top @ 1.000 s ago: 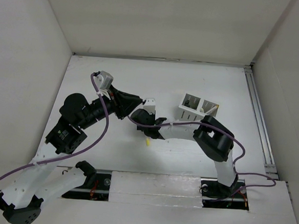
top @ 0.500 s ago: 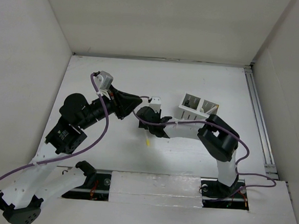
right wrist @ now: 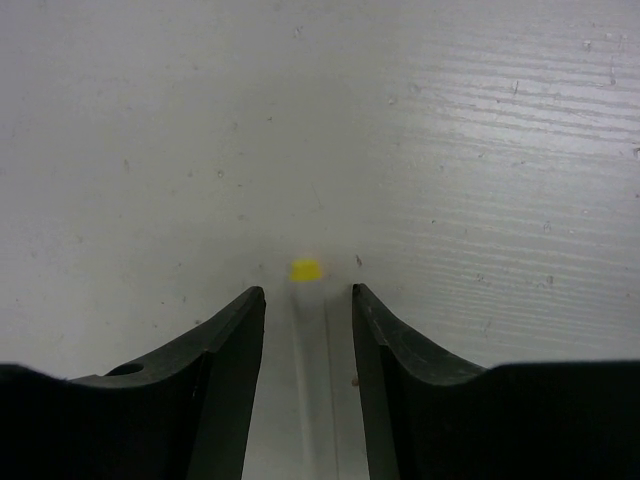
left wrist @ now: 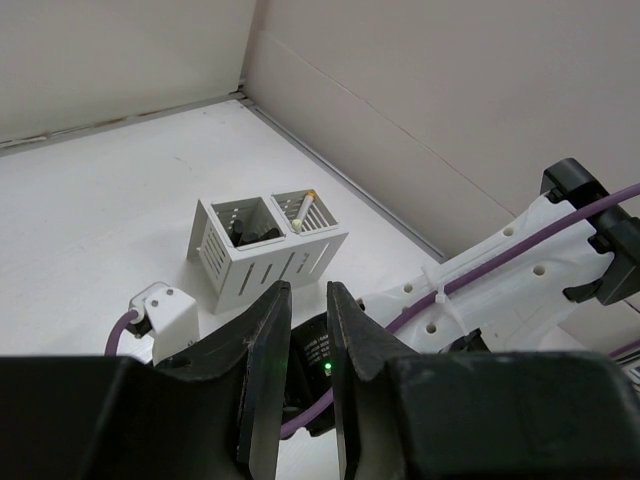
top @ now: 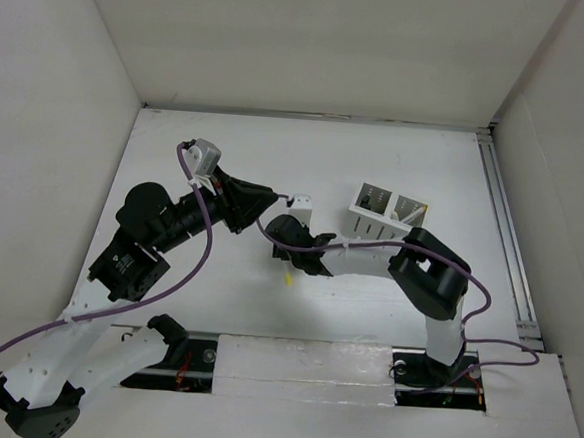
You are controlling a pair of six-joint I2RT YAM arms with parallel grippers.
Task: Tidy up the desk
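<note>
A thin white pen with a yellow tip (right wrist: 306,270) lies flat on the white desk (top: 227,144). My right gripper (right wrist: 307,295) is low over it, open, one finger on each side of the pen and neither touching it. From above, only the pen's yellow tip (top: 288,276) shows below the right gripper (top: 288,262). My left gripper (left wrist: 309,290) hovers just left of the right wrist, its jaws a narrow gap apart with nothing between them; in the top view the left gripper (top: 270,196) points right.
A white slotted two-compartment holder (top: 383,213) stands right of the grippers. In the left wrist view the holder (left wrist: 265,255) has a yellow-tipped pen (left wrist: 303,208) in one compartment and a dark item (left wrist: 250,232) in the other. A metal rail (top: 506,234) runs along the desk's right edge.
The right wrist has shifted slightly over the pen and its elbow has swung right. Its jaws widened, then narrowed again. The left arm and the pen have not moved.
</note>
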